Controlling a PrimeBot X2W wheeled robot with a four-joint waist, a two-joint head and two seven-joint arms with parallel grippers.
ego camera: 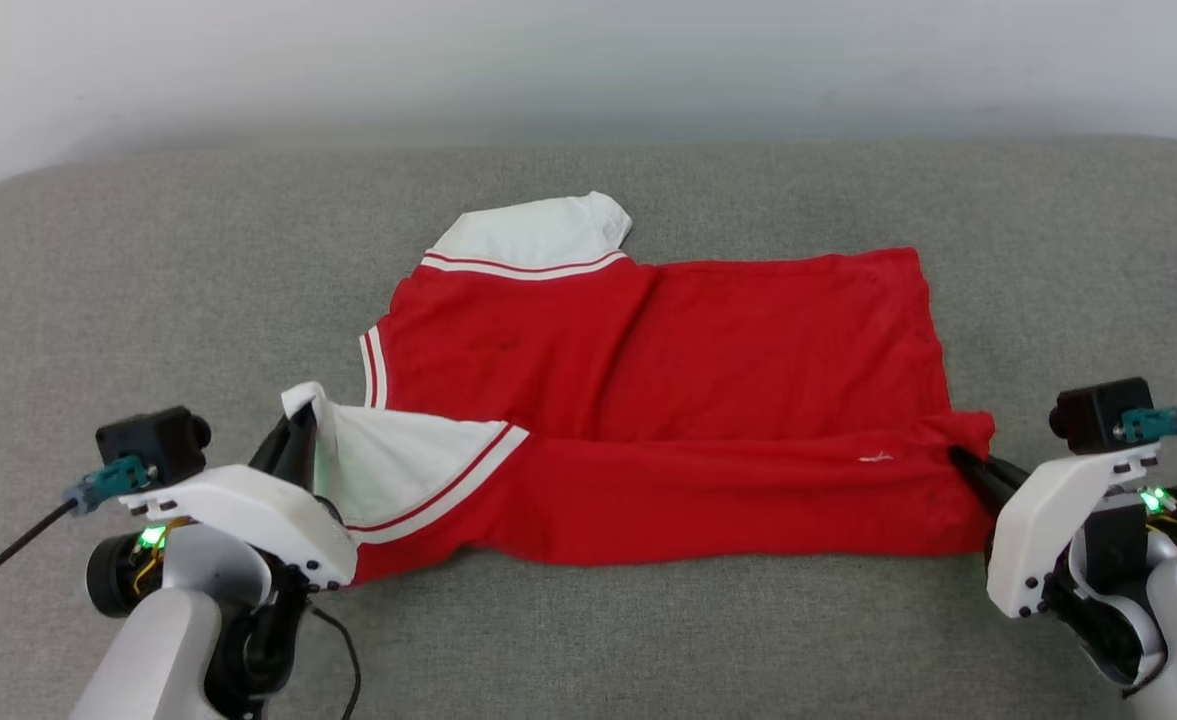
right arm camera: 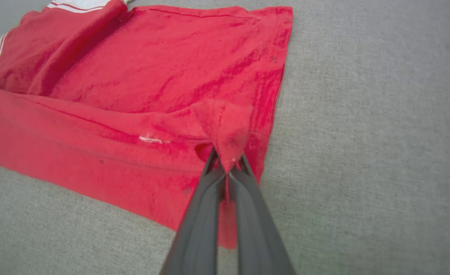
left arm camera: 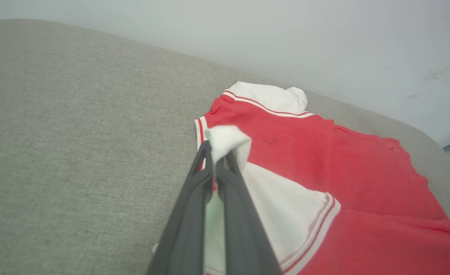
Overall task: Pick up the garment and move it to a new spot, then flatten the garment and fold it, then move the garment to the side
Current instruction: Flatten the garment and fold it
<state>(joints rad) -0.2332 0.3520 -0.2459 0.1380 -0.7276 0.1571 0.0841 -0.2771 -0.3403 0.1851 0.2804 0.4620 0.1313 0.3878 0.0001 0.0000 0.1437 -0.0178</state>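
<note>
The garment, a red T-shirt with white striped-trim sleeves, lies spread on the grey cushion, its near long edge lifted and folded partway over the rest. My left gripper is shut on the tip of the near white sleeve, holding it raised. At the other end my right gripper is shut on the red hem corner, pinched up into a peak. The lettering is hidden.
The grey upholstered surface runs wide on both sides of the shirt and toward me. A pale wall rises behind its far edge. The far white sleeve lies flat at the back.
</note>
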